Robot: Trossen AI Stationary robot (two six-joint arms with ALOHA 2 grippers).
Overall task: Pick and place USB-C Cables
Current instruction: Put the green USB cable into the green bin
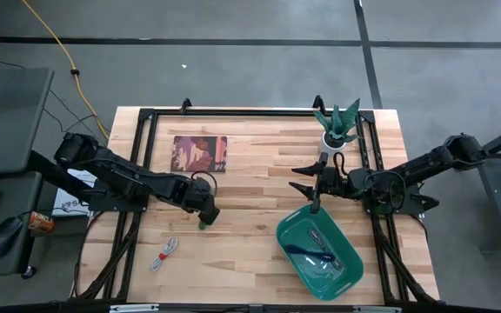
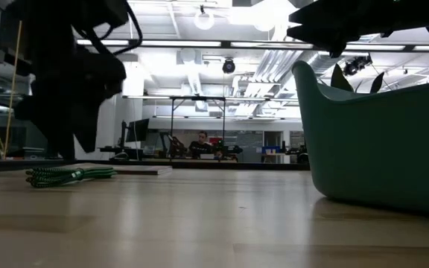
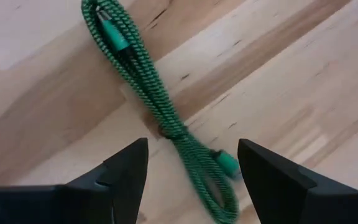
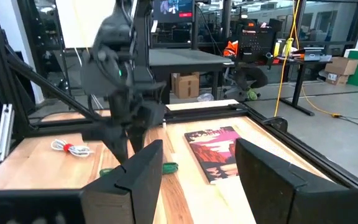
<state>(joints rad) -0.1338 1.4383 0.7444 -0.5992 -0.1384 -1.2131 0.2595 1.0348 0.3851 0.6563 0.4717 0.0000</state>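
Note:
The green cable bundle (image 3: 160,106) lies flat on the wooden table, also seen in the low view (image 2: 69,175). My left gripper (image 3: 192,167) is open and hangs just above it, one finger on either side of its middle; in the high view (image 1: 205,216) it covers most of the bundle. The white-and-red bundle (image 1: 165,254) lies toward the near left. The teal tub (image 1: 348,276) holds a dark blue bundle (image 1: 301,249) and a silver-grey one (image 1: 324,246). My right gripper (image 1: 305,178) is open, above the table just beyond the tub's far rim.
A dark red magazine (image 1: 200,153) lies toward the far edge, and a green potted plant (image 1: 337,124) stands at the far right. Black frame rails (image 1: 146,139) run along the table's sides. A yellow cord (image 1: 59,43) lies on the floor beyond. Bare wood lies between the tub and the left gripper.

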